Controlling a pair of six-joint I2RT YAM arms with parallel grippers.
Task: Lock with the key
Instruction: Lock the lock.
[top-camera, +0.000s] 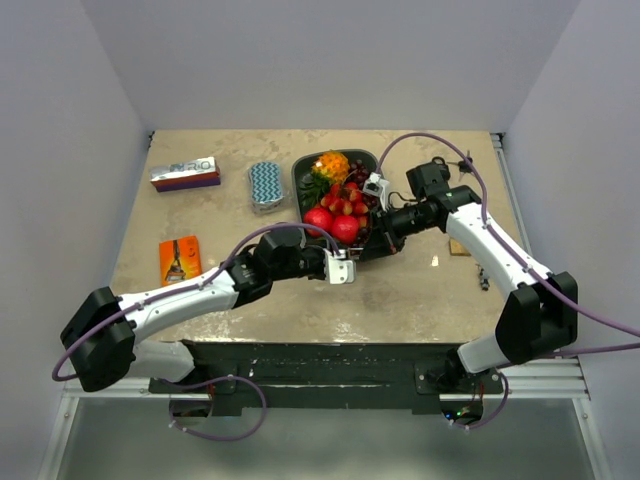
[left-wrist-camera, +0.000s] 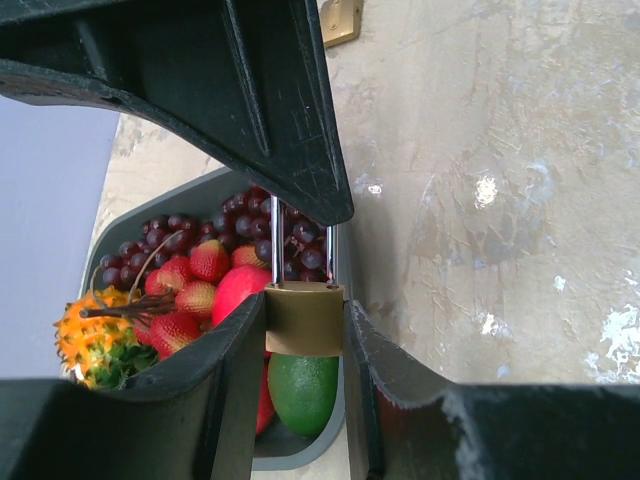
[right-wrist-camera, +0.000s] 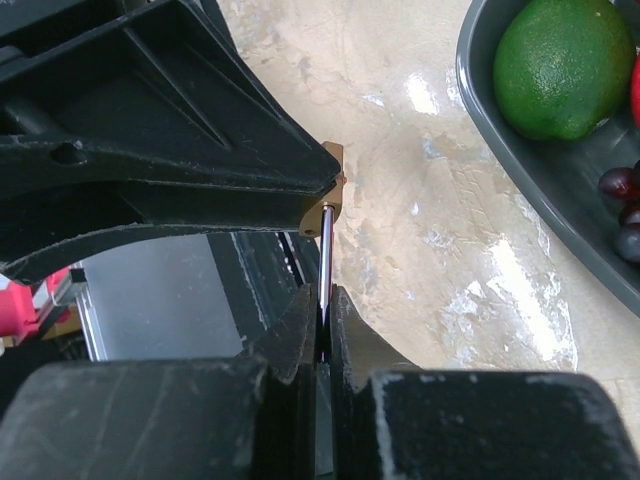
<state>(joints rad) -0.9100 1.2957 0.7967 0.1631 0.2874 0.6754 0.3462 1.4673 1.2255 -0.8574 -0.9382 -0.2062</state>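
Left gripper (left-wrist-camera: 303, 335) is partly open, clamped on the padlock (left-wrist-camera: 305, 312) body. Right gripper (right-wrist-camera: 321, 312) is shut on the shackle (right-wrist-camera: 326, 250). The lock hangs in the air between them, over the near rim of the tray (top-camera: 297, 185).

Risks:
- Both arms grip one rigid part, so any mismatch in motion could twist the body in the left pads or pull the thin shackle out of the right.
- If dropped, it lands in the fruit (top-camera: 335, 195).
- No free gripper for the key.

Unclear:
- Key not identifiable. A brass item (top-camera: 459, 247) and a dark bit (top-camera: 484, 283) lie by the right arm; either could be it.
- Keyway face is hidden.
- Shackle top is covered, so I can't tell whether it's latched.
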